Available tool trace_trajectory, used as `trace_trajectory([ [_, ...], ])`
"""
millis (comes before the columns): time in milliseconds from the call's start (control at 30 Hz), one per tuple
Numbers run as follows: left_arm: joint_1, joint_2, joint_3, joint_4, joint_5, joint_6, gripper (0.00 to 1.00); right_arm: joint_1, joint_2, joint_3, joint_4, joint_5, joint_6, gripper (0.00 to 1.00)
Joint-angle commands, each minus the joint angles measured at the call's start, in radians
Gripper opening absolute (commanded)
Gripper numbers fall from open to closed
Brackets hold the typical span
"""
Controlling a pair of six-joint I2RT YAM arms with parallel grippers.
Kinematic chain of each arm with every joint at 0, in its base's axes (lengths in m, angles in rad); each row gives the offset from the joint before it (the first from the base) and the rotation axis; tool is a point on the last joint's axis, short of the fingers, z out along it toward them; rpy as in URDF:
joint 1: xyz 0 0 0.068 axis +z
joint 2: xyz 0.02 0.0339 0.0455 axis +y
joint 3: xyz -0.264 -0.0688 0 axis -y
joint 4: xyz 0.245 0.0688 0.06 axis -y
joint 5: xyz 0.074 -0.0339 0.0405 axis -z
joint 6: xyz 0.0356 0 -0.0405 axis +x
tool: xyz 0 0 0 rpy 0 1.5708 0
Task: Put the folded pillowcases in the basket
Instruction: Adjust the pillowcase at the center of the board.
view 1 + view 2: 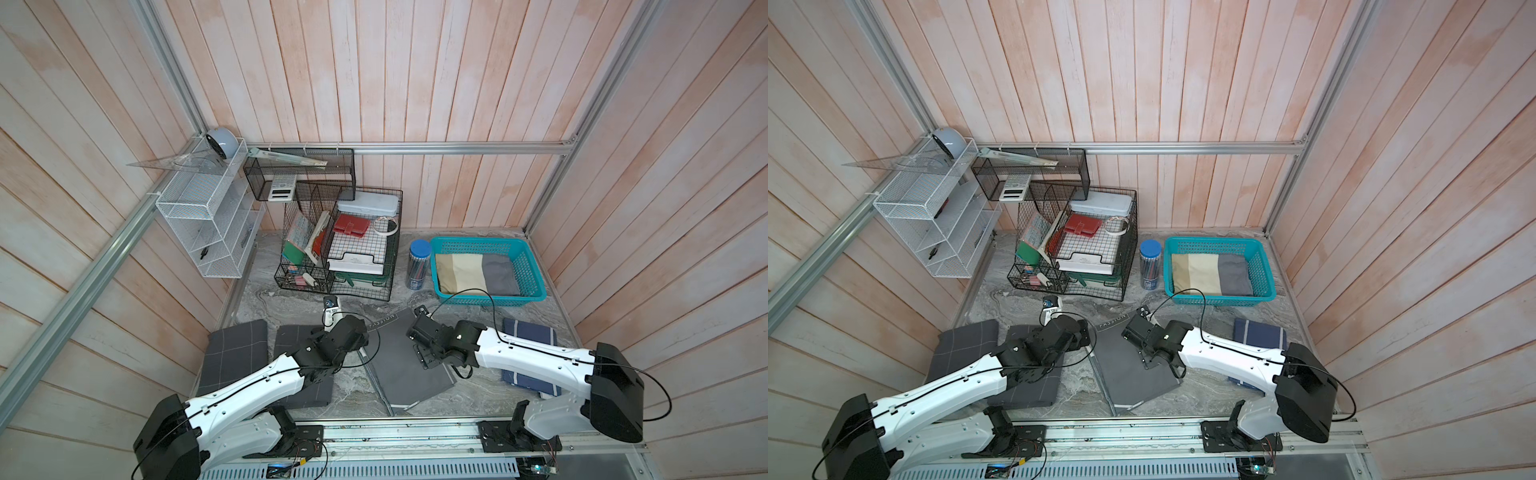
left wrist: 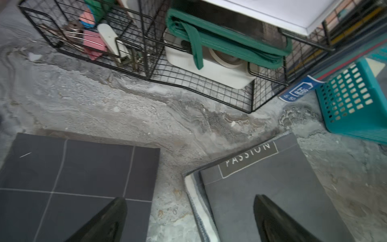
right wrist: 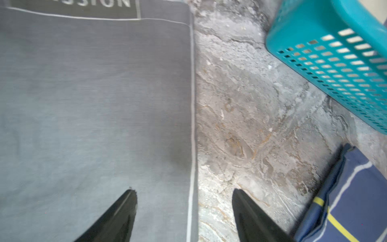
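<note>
Grasp step: we hover over the folded grey PASSION pillowcase point(image 1: 392, 370) on the tabletop point(image 1: 295, 301) — both jaws spread, empty. Next, we judge: pinch its edges, lift toward the teal basket point(image 1: 494, 298).

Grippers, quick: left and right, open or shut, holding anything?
Left gripper: open, holding nothing.
Right gripper: open, holding nothing, jaws astride the edge of the grey pillowcase.

Grey folded pillowcase point(image 1: 395, 374) (printed PASSION) lying flat, teal lattice basket point(image 1: 530, 270) nearby
</note>
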Motion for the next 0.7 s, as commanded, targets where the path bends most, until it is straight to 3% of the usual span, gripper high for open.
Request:
trace_trajectory([
  [0,0.005,0.033,0.014,0.127,0.118,0.047,1.00,0.071,0.055,-0.032,0.028,-0.038,0.043,0.78],
  [133,0.006,0.170,0.061,0.139,0.176,0.054,0.99,0.139,0.109,-0.057,0.054,-0.060,0.086,0.78],
  [333,0.007,0.338,0.078,0.206,0.242,0.034,0.96,0.130,0.127,-0.105,0.054,-0.046,0.171,0.78],
  [567,0.000,0.447,0.068,0.205,0.289,-0.059,0.93,0.024,0.062,-0.200,0.081,-0.015,0.207,0.79],
  [667,-0.055,0.429,0.041,0.194,0.265,-0.097,0.93,-0.032,0.063,-0.211,0.091,0.021,0.207,0.79],
])
